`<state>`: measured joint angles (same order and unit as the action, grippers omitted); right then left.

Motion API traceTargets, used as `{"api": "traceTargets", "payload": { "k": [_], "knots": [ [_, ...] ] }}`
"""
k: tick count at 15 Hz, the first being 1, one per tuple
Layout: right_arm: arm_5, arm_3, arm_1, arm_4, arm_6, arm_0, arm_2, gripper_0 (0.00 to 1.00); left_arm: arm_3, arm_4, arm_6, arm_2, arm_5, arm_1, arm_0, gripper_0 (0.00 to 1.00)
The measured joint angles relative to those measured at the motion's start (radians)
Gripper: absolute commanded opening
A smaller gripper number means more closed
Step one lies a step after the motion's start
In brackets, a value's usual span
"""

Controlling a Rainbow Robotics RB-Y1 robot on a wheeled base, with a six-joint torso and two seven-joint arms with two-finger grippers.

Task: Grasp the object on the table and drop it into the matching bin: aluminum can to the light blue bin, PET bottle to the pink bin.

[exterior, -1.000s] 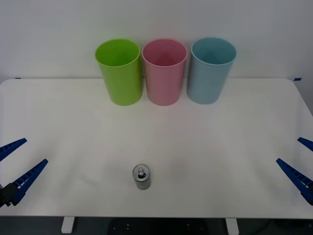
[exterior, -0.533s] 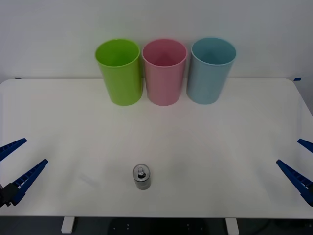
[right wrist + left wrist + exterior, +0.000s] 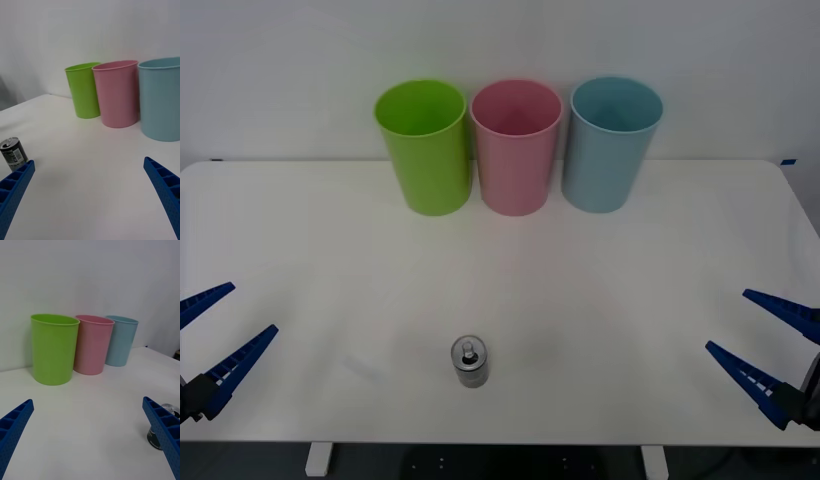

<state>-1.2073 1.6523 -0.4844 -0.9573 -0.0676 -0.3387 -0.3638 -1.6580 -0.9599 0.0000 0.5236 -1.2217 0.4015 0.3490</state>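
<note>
Silver metal drink can (image 3: 470,362) stands upright near the front edge of our wide white rounded table (image 3: 630,280), wide bare surface all round. Light blue plastic bin (image 3: 612,144) and pink plastic bin (image 3: 516,147) line the far edge. Our left gripper (image 3: 207,340) and right gripper (image 3: 765,347) flank it, fingers spread.

Aluminum can (image 3: 159,427) half hidden behind left finger (image 3: 165,435)

One can (image 3: 470,362), three bins (image 3: 517,148), two grippers (image 3: 765,355).
</note>
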Motion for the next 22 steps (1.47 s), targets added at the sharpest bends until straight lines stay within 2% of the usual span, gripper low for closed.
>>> {"api": "traceTargets", "payload": {
  "k": [8, 10, 16, 22],
  "knots": [
    [0.004, -0.019, -0.005, -0.078, -0.082, 0.071, 0.128, 1.00, 0.000, 0.000, 0.000, 0.000, 0.000, 0.000, 0.000, 1.00],
    [-0.002, -0.086, -0.005, -0.089, -0.154, 0.121, 0.169, 1.00, 0.000, 0.000, 0.000, 0.000, 0.000, 0.000, 0.000, 1.00],
    [-0.005, -0.245, -0.004, -0.120, -0.202, 0.261, 0.308, 1.00, 0.000, 0.000, 0.000, 0.000, 0.000, 0.000, 0.000, 1.00],
    [0.104, -0.290, -0.003, -0.120, -0.235, 0.330, 0.477, 1.00, 0.000, 0.000, 0.000, 0.000, 0.000, 0.000, 0.000, 1.00]
  ]
}}
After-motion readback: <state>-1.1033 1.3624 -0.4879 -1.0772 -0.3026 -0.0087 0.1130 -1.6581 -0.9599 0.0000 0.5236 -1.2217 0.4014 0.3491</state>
